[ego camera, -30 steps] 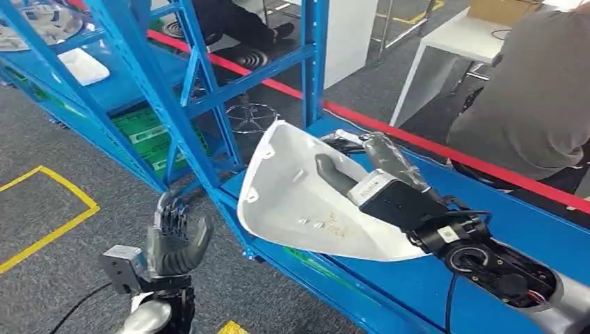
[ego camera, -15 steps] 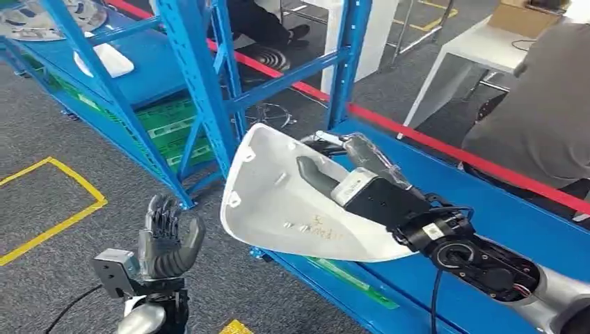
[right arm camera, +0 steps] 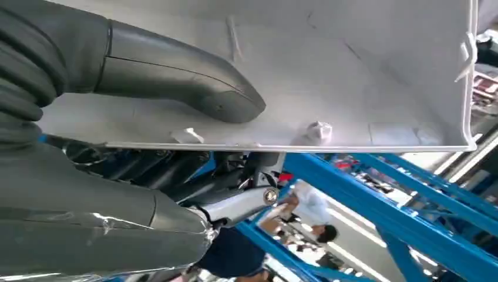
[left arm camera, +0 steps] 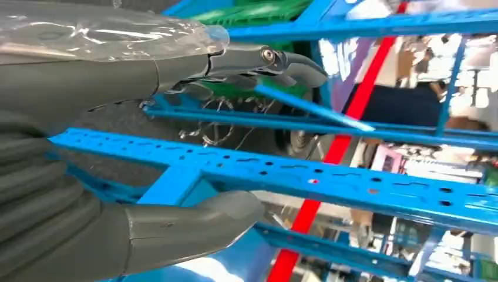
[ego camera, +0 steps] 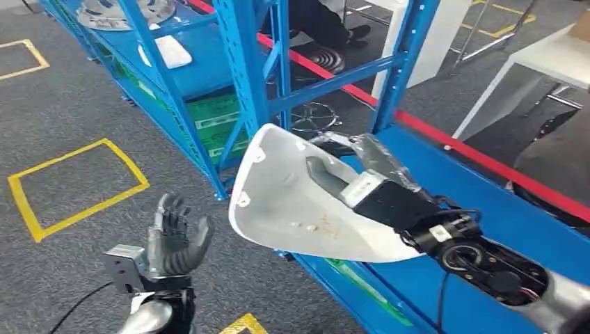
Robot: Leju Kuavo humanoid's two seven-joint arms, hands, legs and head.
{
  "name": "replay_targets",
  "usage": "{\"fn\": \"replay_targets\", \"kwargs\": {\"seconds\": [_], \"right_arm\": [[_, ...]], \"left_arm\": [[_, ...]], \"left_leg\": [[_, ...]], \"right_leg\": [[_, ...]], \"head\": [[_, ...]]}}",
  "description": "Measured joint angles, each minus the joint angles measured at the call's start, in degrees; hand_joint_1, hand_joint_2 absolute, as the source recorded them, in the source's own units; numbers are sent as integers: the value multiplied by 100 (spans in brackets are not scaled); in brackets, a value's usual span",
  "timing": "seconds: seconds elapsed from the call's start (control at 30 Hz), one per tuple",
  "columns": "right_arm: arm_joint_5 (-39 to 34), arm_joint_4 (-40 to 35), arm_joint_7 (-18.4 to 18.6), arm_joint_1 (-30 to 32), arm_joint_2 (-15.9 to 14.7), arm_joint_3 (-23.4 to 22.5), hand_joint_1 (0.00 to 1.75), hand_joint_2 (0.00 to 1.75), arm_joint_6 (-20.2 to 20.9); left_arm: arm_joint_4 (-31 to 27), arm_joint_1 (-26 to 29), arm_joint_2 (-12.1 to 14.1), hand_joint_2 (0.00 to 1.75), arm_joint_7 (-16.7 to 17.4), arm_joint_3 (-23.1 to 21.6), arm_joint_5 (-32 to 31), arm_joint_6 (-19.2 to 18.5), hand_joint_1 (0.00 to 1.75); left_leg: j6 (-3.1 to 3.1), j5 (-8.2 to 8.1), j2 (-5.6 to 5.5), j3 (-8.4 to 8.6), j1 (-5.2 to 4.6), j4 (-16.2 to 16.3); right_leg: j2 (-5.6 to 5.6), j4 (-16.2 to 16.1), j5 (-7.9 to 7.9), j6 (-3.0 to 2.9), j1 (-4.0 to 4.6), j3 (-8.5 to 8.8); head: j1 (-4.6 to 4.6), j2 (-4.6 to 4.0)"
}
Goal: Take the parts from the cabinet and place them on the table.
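Head view: right hand [ego camera: 348,182] grips the big white part [ego camera: 292,202] mid-frame — left hand [ego camera: 177,240] is open, lower left. Keep the grip tight and carry it level.

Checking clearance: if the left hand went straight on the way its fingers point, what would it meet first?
Probably the blue rack's perforated beam, which crosses just ahead of the left hand in its wrist view; depth is unclear.
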Motion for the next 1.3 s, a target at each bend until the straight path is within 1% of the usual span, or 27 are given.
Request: {"fn": "replay_targets", "kwargs": {"seconds": [0.07, 0.1, 0.13, 0.17, 0.23, 0.27, 0.3, 0.43, 0.47, 0.5, 0.53, 0.6, 0.63, 0.7, 0.77, 0.8, 0.83, 0.93, 0.97, 1.0, 1.03, 1.1, 1.13, 1.17, 1.23, 1.27, 1.3], "right_arm": [[0, 22, 4, 1, 4, 13, 175, 175, 9], [-2, 39, 2, 1, 4, 18, 175, 175, 7], [-13, 53, 0, 1, 9, 26, 175, 175, 7], [-26, 65, -9, 1, 20, 39, 175, 175, 7], [-57, 79, -17, 0, 37, 63, 175, 175, 0], [-63, 85, -22, -4, 37, 70, 175, 175, -2], [-63, 85, -24, -6, 39, 74, 175, 175, -4], [-83, 114, -28, -26, 42, 94, 175, 175, -15], [-83, 114, -31, -29, 54, 94, 175, 175, -17], [-85, 114, -35, -29, 57, 96, 175, 175, -17], [-85, 116, -33, -37, 57, 96, 175, 175, -20], [-87, 133, -31, -18, 57, 101, 175, 175, -20], [-87, 144, -31, -10, 57, 107, 175, 175, -20], [-87, 162, -29, -9, 57, 107, 175, 175, -20], [-90, 162, -31, -14, 57, 107, 175, 175, -20], [-96, 164, -31, -18, 57, 107, 175, 175, -20], [-98, 162, -33, -19, 57, 107, 175, 175, -20], [-105, 164, -33, -24, 59, 109, 175, 175, -22], [-105, 164, -35, -32, 70, 109, 175, 175, -22], [-105, 164, -33, -34, 83, 114, 175, 175, -24], [-105, 164, -39, -39, 83, 114, 175, 175, -28], [-114, 177, -42, -27, 81, 116, 175, 175, -28], [-120, 179, -52, -24, 81, 129, 175, 175, -28], [-122, 179, -55, -22, 81, 138, 175, 175, -31], [-125, 192, -70, -22, 83, 140, 175, 175, -35], [-125, 195, -76, -22, 83, 140, 175, 175, -35], [-125, 195, -90, -23, 85, 140, 175, 175, -35]], "left_arm": [[0, 4, 2, 175, 2, 0, 2, 0, 0], [0, 17, 9, 175, 2, 0, 2, 0, 0], [2, 26, 18, 175, 2, 0, 2, 0, 0], [2, 30, 26, 175, 2, 0, 4, -4, 0], [2, 23, 31, 175, 2, 0, 4, -9, 0], [2, 16, 31, 175, 0, 0, 4, -20, 0], [2, -3, 28, 175, 0, 0, 2, -28, 0], [0, -4, 31, 175, -20, 0, 4, -46, 0], [-2, 1, 22, 175, -26, 0, 4, -48, 0], [-2, -18, 24, 175, -39, 0, 4, -48, 0], [-2, -23, 22, 175, -42, 0, 2, -50, 0], [-2, -9, 20, 175, -42, 0, 4, -55, 0], [-2, 1, 22, 175, -42, 0, 4, -55, 0], [-2, 3, 22, 175, -39, 0, 4, -55, 0], [-2, 3, 20, 175, -39, 0, 0, -55, 0], [-2, 2, 20, 175, -37, 0, -2, -52, 0], [-2, -8, 20, 175, -31, 0, -2, -41, 0], [-2, 24, 28, 175, -15, 0, -4, -6, 0], [-2, 26, 35, 175, -15, 0, -4, 2, 0], [-4, 21, 35, 175, -15, 0, -7, 9, 0], [-4, 10, 37, 175, -15, 0, -7, 11, 0], [-4, 24, 37, 175, -13, 0, -7, 24, 0], [-4, 34, 42, 175, -13, -2, -7, 28, 0], [-4, 40, 44, 175, -11, -2, -7, 44, 0], [-4, 41, 57, 175, -4, -2, -7, 63, 0], [-4, 40, 63, 175, 2, -2, -7, 68, 0], [-4, 35, 68, 175, 7, -2, -7, 79, 0]], "left_leg": [[-55, -439, 185, -521, 42, 1010], [-72, -556, 213, -728, 57, 1391], [-82, -541, 234, -815, 70, 1526], [-88, -410, 252, -756, 80, 1383], [-76, 83, 366, -233, 94, 363], [-56, 266, 598, 69, 85, -162], [-32, 234, 736, 165, 33, -384], [120, 266, 457, 138, 9, -403], [157, 287, 407, 181, 52, -440], [185, 288, 355, 182, 52, -444], [209, 292, 308, 184, 51, -444], [217, 289, 168, 182, 40, -443], [217, 289, 95, 183, 36, -441], [216, 288, -60, 189, 39, -426], [193, 273, -207, 203, 51, -390], [165, 262, -266, 184, 37, -371], [136, 268, -327, 142, 25, -322], [23, 330, -489, 120, 57, -402], [6, 306, -481, 98, 60, -377], [-18, 165, -123, 25, 21, -187], [-50, -64, 74, -176, 22, 219], [-89, -473, 214, -649, 52, 1180], [-99, -569, 238, -824, 55, 1524], [-98, -535, 250, -859, 54, 1584], [-77, -151, 280, -509, 54, 912], [-52, 80, 367, -213, 48, 373], [-23, 227, 575, 49, 32, -78]], "right_leg": [[-148, 0, -12, -38, 27, 2], [-214, 2, -17, -45, 33, -5], [-272, 2, -20, -43, 34, -4], [-327, 2, -25, -40, 34, 0], [-444, 3, -54, -8, 32, 33], [-484, 6, -73, 19, 42, 58], [-522, 22, -100, 59, 94, 53], [-717, 6, -145, 174, 76, 114], [-574, 76, -223, 214, 27, 98], [-336, 318, -397, 212, 31, 14], [-210, 753, -639, 211, 34, -184], [-106, 1782, -1044, 219, 46, -692], [-101, 2023, -1065, 212, 45, -832], [-89, 1613, -698, 195, 38, -691], [32, 541, -131, 169, 17, -217], [315, 215, -112, 161, -12, -73], [333, 118, -124, 161, -19, -52], [189, 132, -106, 86, 36, -43], [107, 68, -72, 34, -30, -5], [45, 45, -61, 13, -9, 14], [-27, 45, -61, -22, 3, 13], [-165, 45, -72, -45, 40, 6], [-236, 45, -77, -52, 47, 2], [-303, 45, -80, -51, 50, 6], [-431, 46, -101, -38, 52, 22], [-483, 46, -117, -23, 53, 41], [-533, 46, -134, 0, 61, 62]], "head": [[-70, 0], [-85, 0], [-107, 0], [-128, 0], [-159, 0], [-176, 0], [-194, 0], [-111, 0], [-107, 0], [-93, 0], [-43, 0], [49, 0], [64, 0], [84, 0], [132, 0], [156, 0], [130, 0], [108, 0], [79, 0], [37, 0], [-54, 0], [-89, 0], [-111, 0], [-126, 0], [-161, 0], [-166, 0], [-179, 0]]}}
